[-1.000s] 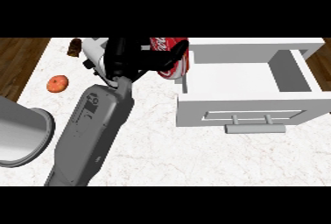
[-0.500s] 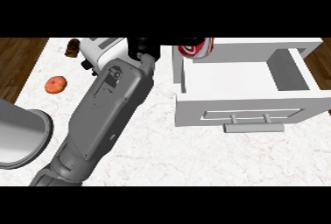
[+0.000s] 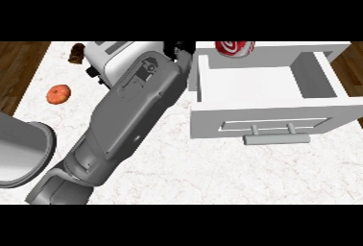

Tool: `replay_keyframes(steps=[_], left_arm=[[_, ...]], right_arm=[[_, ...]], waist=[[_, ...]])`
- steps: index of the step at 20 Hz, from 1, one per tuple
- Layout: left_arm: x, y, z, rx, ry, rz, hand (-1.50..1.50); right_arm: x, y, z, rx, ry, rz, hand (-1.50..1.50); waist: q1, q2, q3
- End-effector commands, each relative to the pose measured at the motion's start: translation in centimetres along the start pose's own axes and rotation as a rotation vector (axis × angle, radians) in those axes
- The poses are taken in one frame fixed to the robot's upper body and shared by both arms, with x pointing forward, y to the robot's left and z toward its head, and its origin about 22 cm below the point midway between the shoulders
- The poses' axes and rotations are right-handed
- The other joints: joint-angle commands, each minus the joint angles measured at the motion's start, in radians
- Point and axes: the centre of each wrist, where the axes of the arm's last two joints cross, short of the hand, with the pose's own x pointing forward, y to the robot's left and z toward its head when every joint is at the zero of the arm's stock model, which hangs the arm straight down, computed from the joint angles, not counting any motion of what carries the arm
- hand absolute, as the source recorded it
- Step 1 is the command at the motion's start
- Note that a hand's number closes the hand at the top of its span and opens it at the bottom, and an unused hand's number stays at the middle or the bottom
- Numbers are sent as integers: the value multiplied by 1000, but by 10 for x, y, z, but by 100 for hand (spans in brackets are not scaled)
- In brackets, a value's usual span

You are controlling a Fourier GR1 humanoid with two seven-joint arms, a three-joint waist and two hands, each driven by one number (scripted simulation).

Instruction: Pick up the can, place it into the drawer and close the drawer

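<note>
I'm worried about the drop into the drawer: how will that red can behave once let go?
The can is a smooth cylinder, so it would probably roll if it lands on its side. It looks rigid, unlikely to deform. The drawer has raised walls that should stop any rolling.

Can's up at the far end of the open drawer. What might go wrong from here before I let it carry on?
1. The can is held in the air over the far end of the drawer, cut off by the view's top edge. Whether it will land fully inside cannot be told, so closing might catch it.
2. The left hand is mostly hidden behind its forearm, close to the drawer's left wall. Pulling away might knock the drawer.
</note>
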Motion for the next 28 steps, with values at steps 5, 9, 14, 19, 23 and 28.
replay_keyframes(steps=[5, 9, 14, 19, 23, 28], left_arm=[[-13, -7, -14, -8, 25, -22, 150], [-4, -24, -11, 8, 32, -50, 150], [-11, -28, -12, 44, 48, -62, 150], [-20, -38, -3, 58, 88, -116, 150], [-50, -15, -5, 75, 88, -150, -150], [-38, -26, -8, 129, 74, -159, -150]], right_arm=[[10, 8, -7, 23, -2, 16, -150], [3, 7, -3, 13, -16, -16, -150], [9, 15, -16, 63, -18, -8, -150], [10, 12, -11, 59, -21, -5, -150], [9, 5, -4, 43, -13, -7, -150], [6, 12, -19, 69, -6, -6, -150]], waist=[[-12, 6, 0], [-19, 4, 1], [-42, 11, 1], [-62, 10, 2], [-55, 10, 1], [-66, 17, 2]])
